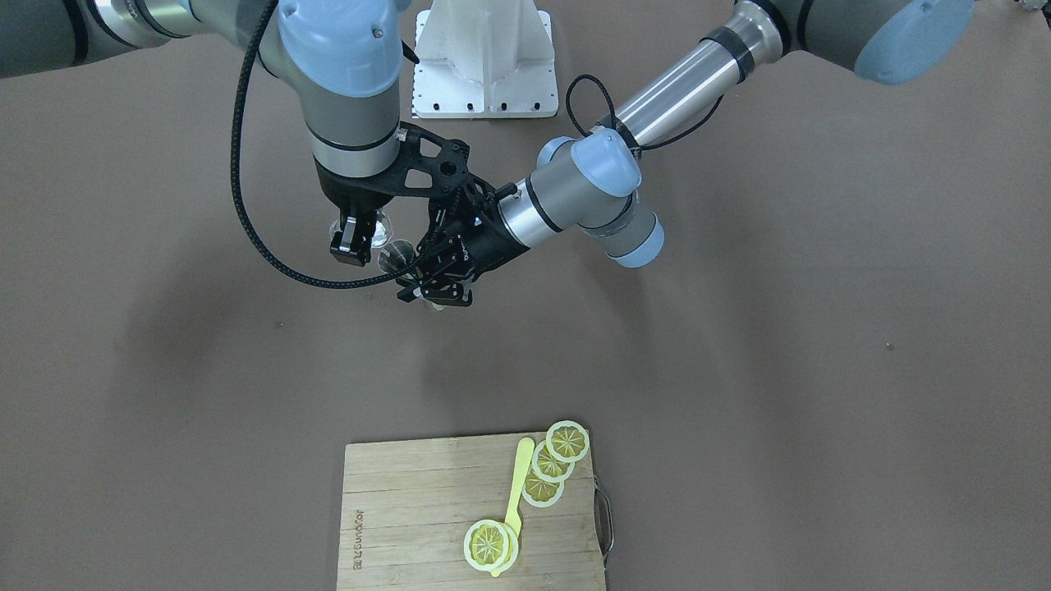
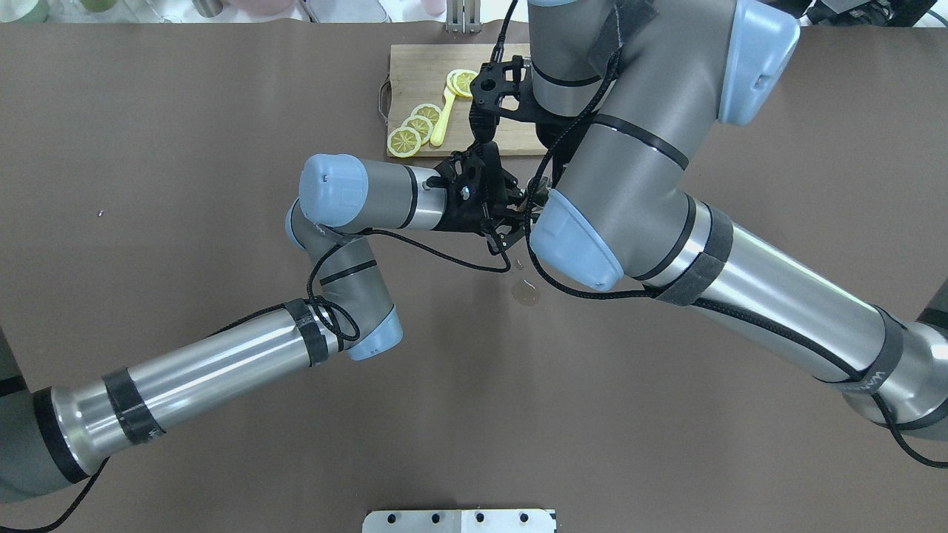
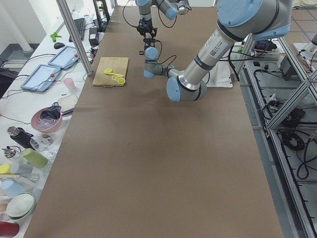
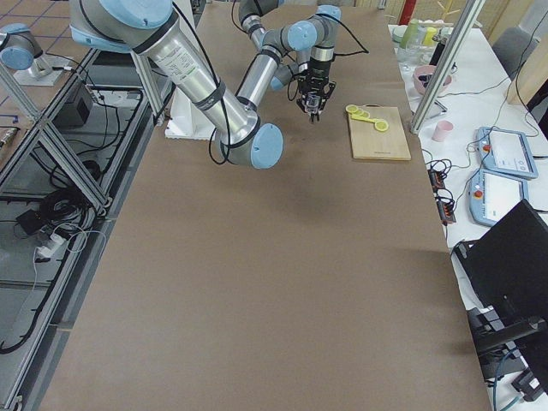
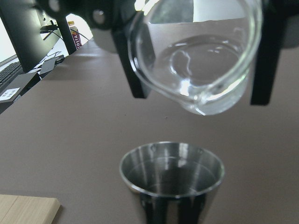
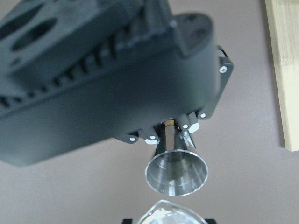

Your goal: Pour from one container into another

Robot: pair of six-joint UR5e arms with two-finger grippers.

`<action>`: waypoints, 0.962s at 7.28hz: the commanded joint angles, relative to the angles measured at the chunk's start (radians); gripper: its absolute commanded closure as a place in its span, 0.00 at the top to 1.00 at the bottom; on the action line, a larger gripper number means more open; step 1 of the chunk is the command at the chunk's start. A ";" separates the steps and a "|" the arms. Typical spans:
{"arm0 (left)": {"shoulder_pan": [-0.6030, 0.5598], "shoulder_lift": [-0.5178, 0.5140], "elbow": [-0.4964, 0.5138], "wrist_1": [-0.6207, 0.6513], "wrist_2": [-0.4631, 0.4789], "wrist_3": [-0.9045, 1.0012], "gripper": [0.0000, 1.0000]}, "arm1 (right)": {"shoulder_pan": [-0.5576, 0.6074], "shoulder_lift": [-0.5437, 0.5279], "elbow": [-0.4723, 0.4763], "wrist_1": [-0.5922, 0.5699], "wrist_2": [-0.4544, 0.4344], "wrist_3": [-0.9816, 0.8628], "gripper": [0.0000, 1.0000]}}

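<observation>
My left gripper (image 1: 417, 279) is shut on the dark grey metal jigger (image 1: 398, 256), gripped at the waist. In the left wrist view the jigger (image 5: 172, 173) shows its open round mouth at the bottom. The clear glass cup (image 5: 201, 60) hangs just above and beyond it, tilted, with clear liquid inside. My right gripper (image 1: 364, 235) points straight down, shut on the glass cup (image 1: 379, 227), its dark fingers (image 5: 135, 70) on either side. In the right wrist view the jigger (image 6: 176, 172) sits under the left gripper's body and the glass rim (image 6: 170, 213) is at the bottom edge.
A wooden cutting board (image 1: 410, 509) with lemon slices (image 1: 566, 442) and a yellow spoon (image 1: 517, 492) lies at the table's far side. A small wet patch (image 2: 526, 294) marks the brown table below the grippers. A white mount (image 1: 484, 61) stands at the robot's base.
</observation>
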 commanded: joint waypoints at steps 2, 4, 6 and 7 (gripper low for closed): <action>0.000 0.000 -0.001 0.000 0.000 0.000 0.00 | -0.008 0.039 -0.050 -0.031 -0.015 -0.010 0.00; 0.000 0.000 -0.001 -0.003 0.000 0.000 0.00 | -0.011 0.048 -0.056 -0.055 -0.029 -0.030 0.00; 0.000 0.003 -0.001 -0.008 0.000 -0.002 0.00 | -0.012 0.056 -0.064 -0.069 -0.032 -0.030 0.00; 0.000 0.003 -0.001 -0.008 0.000 -0.002 0.00 | -0.014 0.076 -0.080 -0.084 -0.041 -0.037 0.00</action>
